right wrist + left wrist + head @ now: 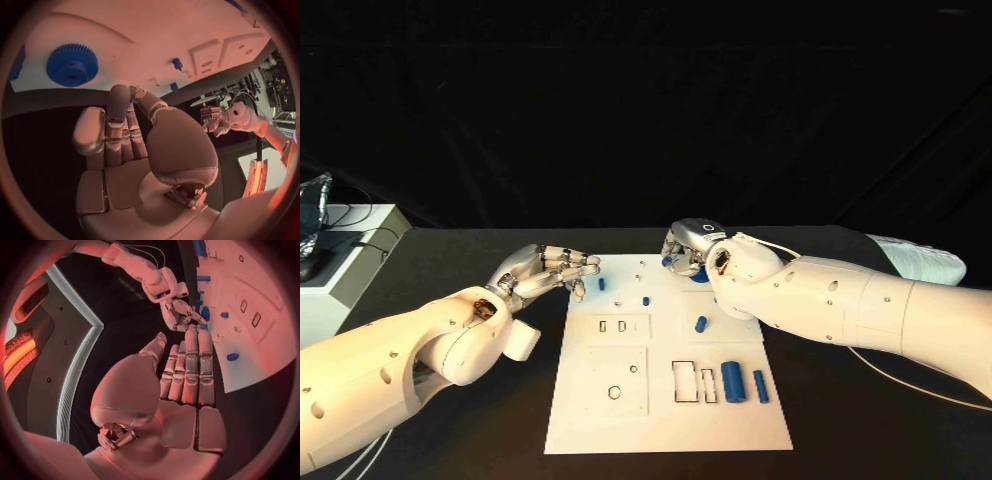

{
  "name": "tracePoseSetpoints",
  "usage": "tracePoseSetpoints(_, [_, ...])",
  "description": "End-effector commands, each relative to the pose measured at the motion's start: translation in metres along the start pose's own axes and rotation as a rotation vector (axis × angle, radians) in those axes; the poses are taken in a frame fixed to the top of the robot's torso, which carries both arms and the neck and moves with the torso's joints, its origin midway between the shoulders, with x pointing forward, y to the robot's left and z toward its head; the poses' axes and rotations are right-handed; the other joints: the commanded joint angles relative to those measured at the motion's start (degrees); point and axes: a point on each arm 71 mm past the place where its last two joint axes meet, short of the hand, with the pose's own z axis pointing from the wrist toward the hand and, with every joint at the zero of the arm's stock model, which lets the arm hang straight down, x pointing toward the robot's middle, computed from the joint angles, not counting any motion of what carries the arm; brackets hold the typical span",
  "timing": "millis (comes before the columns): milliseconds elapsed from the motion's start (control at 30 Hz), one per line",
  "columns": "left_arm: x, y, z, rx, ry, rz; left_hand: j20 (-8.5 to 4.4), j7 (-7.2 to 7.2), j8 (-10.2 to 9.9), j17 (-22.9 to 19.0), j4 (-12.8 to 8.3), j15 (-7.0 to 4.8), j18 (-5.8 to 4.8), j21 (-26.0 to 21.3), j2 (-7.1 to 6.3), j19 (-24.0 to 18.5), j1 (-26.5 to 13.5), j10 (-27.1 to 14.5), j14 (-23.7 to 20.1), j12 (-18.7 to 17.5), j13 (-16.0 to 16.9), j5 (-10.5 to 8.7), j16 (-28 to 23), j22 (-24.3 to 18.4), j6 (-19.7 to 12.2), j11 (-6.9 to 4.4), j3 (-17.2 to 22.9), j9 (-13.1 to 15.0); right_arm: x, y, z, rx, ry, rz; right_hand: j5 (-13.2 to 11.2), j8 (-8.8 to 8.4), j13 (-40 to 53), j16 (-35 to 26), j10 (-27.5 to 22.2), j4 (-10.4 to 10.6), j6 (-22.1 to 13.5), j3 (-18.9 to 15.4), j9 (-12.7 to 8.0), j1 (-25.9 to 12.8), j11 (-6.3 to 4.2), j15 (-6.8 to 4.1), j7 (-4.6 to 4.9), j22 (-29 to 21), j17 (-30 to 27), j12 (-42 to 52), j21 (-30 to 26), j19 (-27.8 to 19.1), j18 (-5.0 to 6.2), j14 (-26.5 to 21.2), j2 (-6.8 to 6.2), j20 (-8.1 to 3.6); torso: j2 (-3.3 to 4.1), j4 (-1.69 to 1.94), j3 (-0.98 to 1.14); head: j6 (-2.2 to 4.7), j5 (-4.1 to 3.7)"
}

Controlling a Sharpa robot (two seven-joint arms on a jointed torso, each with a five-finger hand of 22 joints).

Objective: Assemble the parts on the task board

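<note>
Both white arms fill the near corners of the head view, and between them lies the task board (668, 400), a white plate on the black surface (473, 440). Toward its near end two blue bars (733, 382) lie side by side next to rectangular slots. Farther up, a short blue peg (701, 323) lies loose, and two small pegs (646, 300) stand nearer the far edge. The left hand (548, 270) hovers just off the board's left edge, fingers curled loosely, grasping nothing. The right hand (689, 248) sits over the board's far edge, where a bit of blue shows under it.

From the left wrist, the left hand (181, 375) has its fingers straight and together, palm bare, released. Beyond its fingertips lies the board (262, 360) with small blue pieces on it, and the right hand (181, 312) hangs at the board's end.

From the right wrist, the right hand (119, 135) is closed on a small blue piece, thumb and forefinger together above the dark surface just short of the board's edge. A blue gear (72, 65) lies flat on the board (156, 40) just past the fingertips, untouched.

The small standing pegs look like the next target for the held piece. Being thin and flat, the gear offers little to grip; fingers closing from above could slide it across the smooth plate or push it off the near edge. A careless sweep could also topple the standing pegs close by.
</note>
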Motion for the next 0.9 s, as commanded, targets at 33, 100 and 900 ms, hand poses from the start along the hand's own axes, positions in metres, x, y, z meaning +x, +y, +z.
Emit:
tracePoseSetpoints(33, [0.002, -0.002, 0.000, 0.015, 0.008, -0.012, 0.02, 0.47, -0.32, 0.00, -0.25, 0.19, 1.10, -0.18, 0.17, -0.08, 0.16, -0.36, 0.01, -0.19, -0.06, -0.22, -0.18, 0.11, -0.01, -0.06, 0.09, -0.05, -0.001, 0.004, 0.005, 0.019, -0.031, 0.010, 0.02, 0.06, 0.11, 0.05, 1.54, -0.25, 0.42, -0.01, 2.83, 1.67, -1.27, -0.28, -0.45, 1.38, 0.03, 0.18, -0.56, 3.77, -0.41, -0.08, 2.23, -0.32, 0.05, 0.04, -0.04, -0.04, 0.36])
tracePoseSetpoints(100, [0.003, -0.002, 0.000, 0.015, 0.009, -0.013, 0.02, 0.47, -0.32, 0.00, -0.25, 0.19, 1.10, -0.18, 0.17, -0.08, 0.16, -0.36, 0.01, -0.19, -0.06, -0.22, -0.18, 0.11, -0.01, -0.06, 0.09, -0.05, 0.000, 0.008, 0.008, 0.015, -0.033, 0.011, 0.02, 0.06, 0.11, 0.05, 1.54, -0.25, 0.42, -0.01, 2.83, 1.67, -1.27, -0.28, -0.45, 1.38, 0.03, 0.18, -0.56, 3.77, -0.41, -0.08, 2.23, -0.32, 0.09, 0.01, -0.04, -0.09, 0.53])
tracePoseSetpoints(900, [0.005, -0.004, 0.000, 0.017, 0.017, -0.014, 0.04, 0.44, -0.32, -0.01, -0.35, 0.19, 1.13, -0.16, 0.15, -0.09, 0.00, -0.36, 0.01, -0.17, -0.06, -0.22, -0.13, 0.28, -0.01, -0.08, 0.06, -0.05, 0.008, 0.034, 0.019, -0.030, -0.036, 0.029, -0.04, 0.07, 0.09, -0.03, 1.18, -0.43, 0.17, 0.19, 2.79, 1.79, -1.11, -0.20, -0.24, 1.69, -0.03, 0.16, -1.21, 3.80, -0.33, -0.08, 2.29, -0.25, 0.48, 0.23, -0.27, -0.61, 0.86])
